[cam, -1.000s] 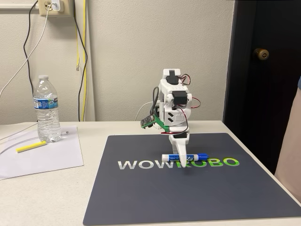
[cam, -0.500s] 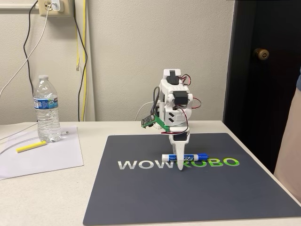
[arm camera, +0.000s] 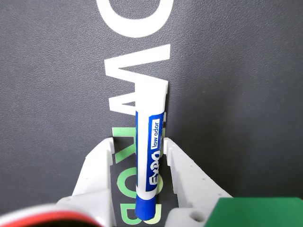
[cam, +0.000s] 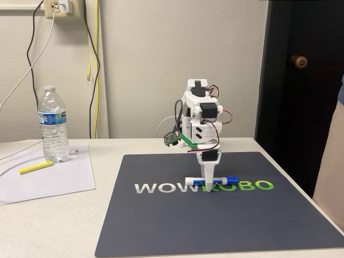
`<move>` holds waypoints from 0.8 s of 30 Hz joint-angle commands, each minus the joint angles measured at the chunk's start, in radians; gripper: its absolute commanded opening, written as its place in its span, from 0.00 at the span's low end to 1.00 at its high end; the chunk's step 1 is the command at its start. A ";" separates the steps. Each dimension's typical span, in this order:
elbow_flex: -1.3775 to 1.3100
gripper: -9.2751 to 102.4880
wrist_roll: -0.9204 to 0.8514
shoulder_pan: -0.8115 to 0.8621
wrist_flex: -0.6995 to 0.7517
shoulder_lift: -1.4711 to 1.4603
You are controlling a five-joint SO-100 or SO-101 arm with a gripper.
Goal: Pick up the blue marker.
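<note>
Wrist view, nearest the lens: gripper [arm camera: 138, 149] pointing down at dark mat [arm camera: 236, 94], white fingers [arm camera: 97, 165] apart, one on each side of blue marker [arm camera: 150, 146]. Gaps on both sides of the barrel, no clamp yet. Marker lying flat on the mat between the fingers, blue end toward the camera, white barrel reaching up over the white "W" of the logo, green letters under it.

Fixed view: mat [cam: 161, 226] at front of beige table [cam: 48, 226]. Marker [cam: 212, 180] lying crosswise on the "WOWROBO" lettering, right of mat centre, blue cap to the right. Gripper [cam: 207, 187] down over its middle, tip at mat level. White arm [cam: 199, 115] upright just behind.

Left of mat: paper sheet [cam: 43, 174] with yellow pen [cam: 35, 167], water bottle [cam: 53, 124] just behind it. Farther back: wall with cables [cam: 94, 70], outlet [cam: 59, 8], dark door [cam: 301, 80] at right.
</note>
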 commanded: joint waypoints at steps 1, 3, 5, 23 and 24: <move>-0.012 0.27 -0.003 -0.014 0.008 0.006; -0.012 0.26 -0.002 -0.014 0.006 0.005; -0.012 0.24 -0.002 -0.014 0.005 0.005; -0.021 0.11 0.014 -0.018 -0.026 0.002; -0.021 0.11 0.014 -0.018 -0.026 0.002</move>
